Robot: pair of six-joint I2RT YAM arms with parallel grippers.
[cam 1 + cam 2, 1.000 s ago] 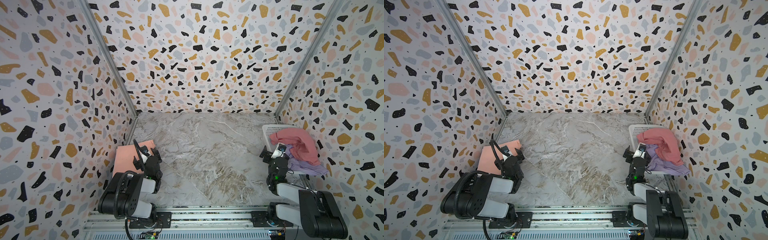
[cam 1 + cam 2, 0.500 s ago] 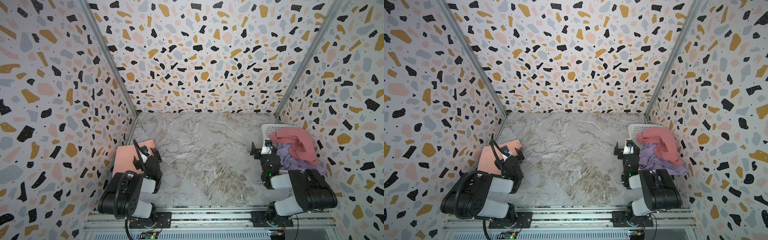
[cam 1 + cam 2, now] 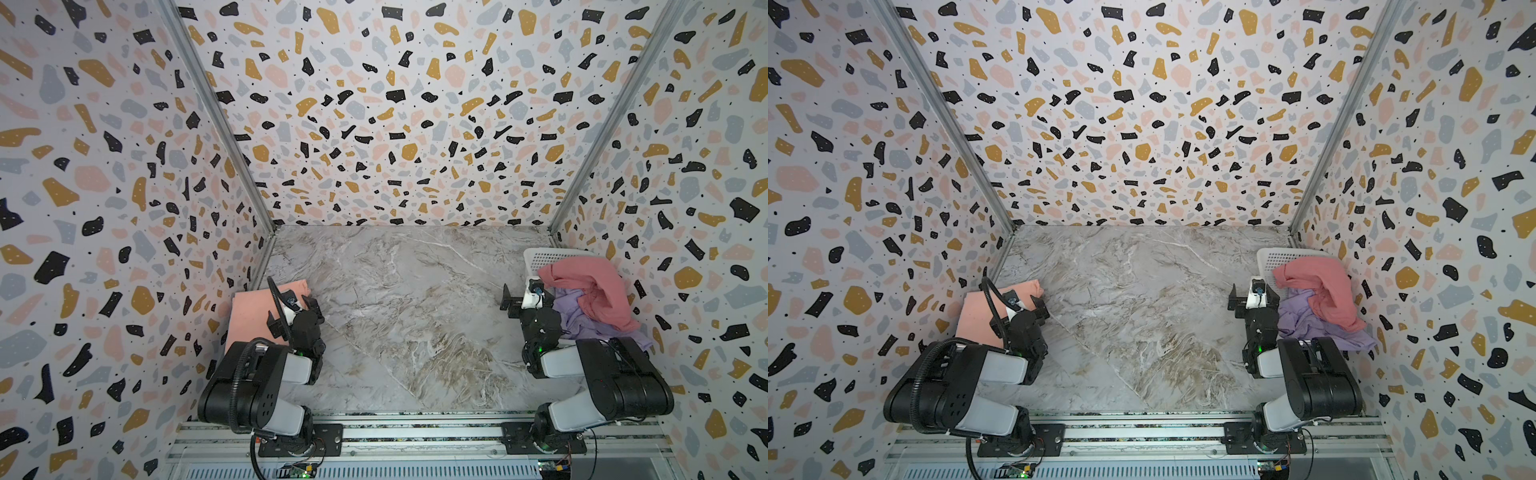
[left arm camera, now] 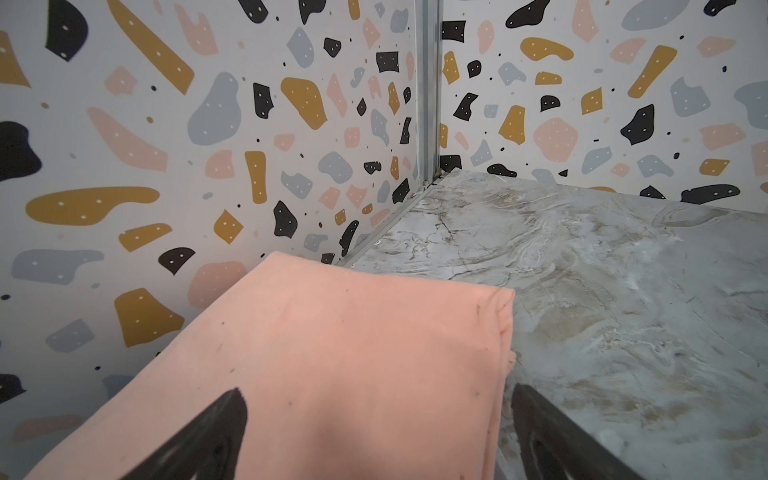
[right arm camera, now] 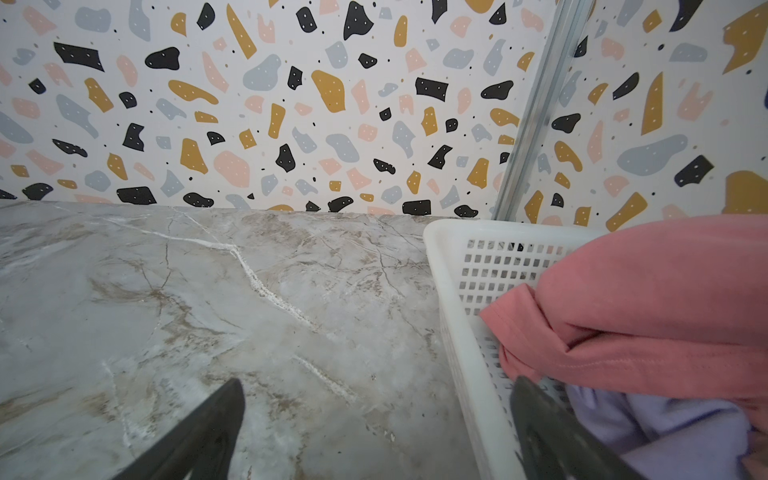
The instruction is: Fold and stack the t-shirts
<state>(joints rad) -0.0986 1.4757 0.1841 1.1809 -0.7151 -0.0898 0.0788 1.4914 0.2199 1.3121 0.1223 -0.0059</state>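
A peach-orange t-shirt (image 3: 253, 316) (image 3: 980, 311) lies folded flat at the left wall. My left gripper (image 3: 305, 305) (image 4: 378, 388) hovers open above its right edge, one finger over the cloth and one over the table. A dusty-rose t-shirt (image 3: 590, 291) (image 5: 648, 307) lies crumpled on top of a lavender t-shirt (image 3: 590, 324) (image 5: 665, 428) in the white basket (image 3: 548, 254) (image 5: 453, 266) at the right wall. My right gripper (image 3: 525, 297) (image 5: 378, 379) is open and empty, straddling the basket's left rim, with one finger over the marble table and one inside by the clothes.
The marble tabletop (image 3: 407, 316) spreads between the two arms. Terrazzo-patterned walls close in the left, back and right sides. An aluminium rail (image 3: 415, 432) with the arm bases runs along the front edge.
My right arm has swung left and its gripper has moved from over the basket's clothes to the basket's left rim. The left arm and the t-shirts have not moved.
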